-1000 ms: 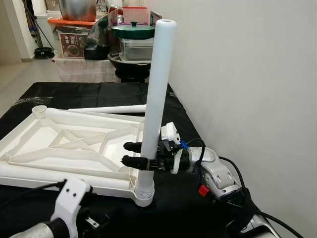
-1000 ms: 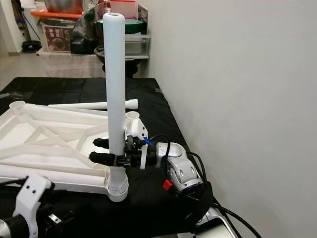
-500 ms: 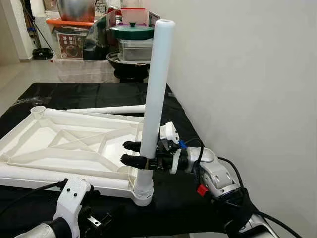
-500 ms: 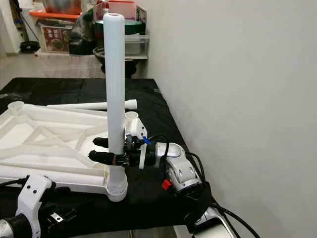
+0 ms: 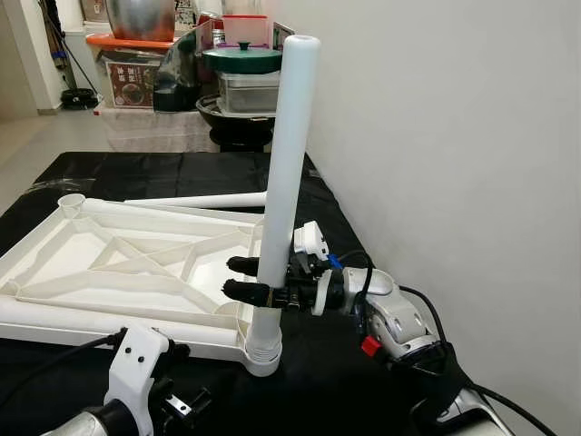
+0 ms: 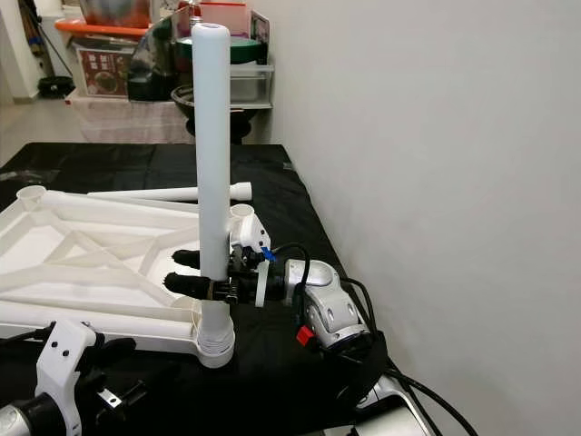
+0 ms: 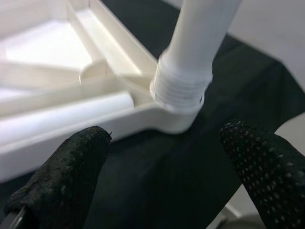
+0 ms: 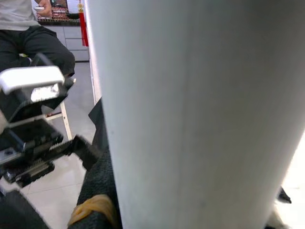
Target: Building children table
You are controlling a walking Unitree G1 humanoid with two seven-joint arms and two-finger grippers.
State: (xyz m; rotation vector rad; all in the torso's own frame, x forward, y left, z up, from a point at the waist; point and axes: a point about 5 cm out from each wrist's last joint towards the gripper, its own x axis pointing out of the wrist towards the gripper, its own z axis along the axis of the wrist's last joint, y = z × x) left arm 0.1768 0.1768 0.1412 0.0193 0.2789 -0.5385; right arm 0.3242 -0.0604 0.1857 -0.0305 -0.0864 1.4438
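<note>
**Leg stands in its corner socket, right gripper steadying it**

The white table leg (image 5: 287, 182) stands upright, its threaded end seated in the near corner socket (image 5: 260, 359) of the upside-down tabletop (image 5: 118, 268), which lies on the black cloth (image 5: 336, 381). The right gripper (image 5: 243, 279) clamps the leg low, just above the socket, probably to turn or steady it near the joint. The left gripper (image 7: 162, 191) hovers spread wide before that corner, holding nothing. A spare leg (image 5: 195, 200) lies beyond the tabletop.

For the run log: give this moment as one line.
right gripper: shut on upright white plastic table leg | leg foot in corner socket of upside-down white plastic tabletop | left gripper: open, near socket
</note>
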